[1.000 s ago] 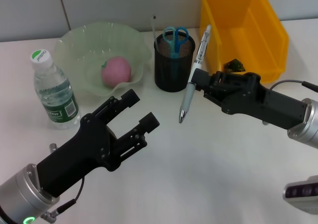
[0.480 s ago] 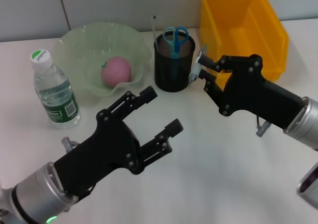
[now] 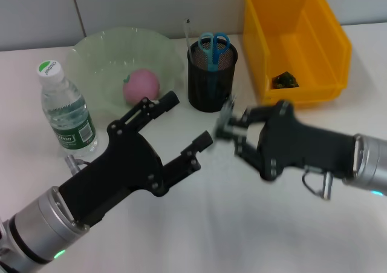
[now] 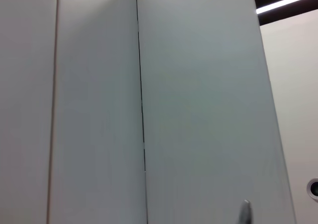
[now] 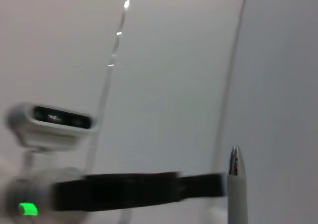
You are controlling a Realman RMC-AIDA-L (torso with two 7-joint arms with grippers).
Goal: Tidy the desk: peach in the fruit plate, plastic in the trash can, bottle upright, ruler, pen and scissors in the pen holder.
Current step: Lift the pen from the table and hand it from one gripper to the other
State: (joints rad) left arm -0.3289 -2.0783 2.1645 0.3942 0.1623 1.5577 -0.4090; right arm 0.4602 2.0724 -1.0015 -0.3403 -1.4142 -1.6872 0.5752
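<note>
The pen (image 3: 227, 119) is a blurred silver shape in my right gripper (image 3: 233, 131), which is shut on it over the desk (image 3: 254, 224), just in front of the pen holder (image 3: 211, 79). The right wrist view shows the pen (image 5: 237, 184) pointing up. The scissors (image 3: 213, 46) and the ruler (image 3: 188, 34) stand in the pen holder. The peach (image 3: 141, 84) lies in the fruit plate (image 3: 97, 52). The bottle (image 3: 63, 109) stands upright at the left. My left gripper (image 3: 184, 123) hovers open and empty left of the pen holder. A dark piece of plastic (image 3: 284, 79) lies in the trash can (image 3: 326, 37).
The two grippers are close together above the middle of the desk. The fruit plate, pen holder and trash can line the back edge by the grey wall (image 3: 151, 6). The left wrist view shows mostly wall panels (image 4: 149, 105).
My right gripper has dropped from beside the pen holder's rim toward the near side, carrying the pen. The left gripper has shifted only a little.
</note>
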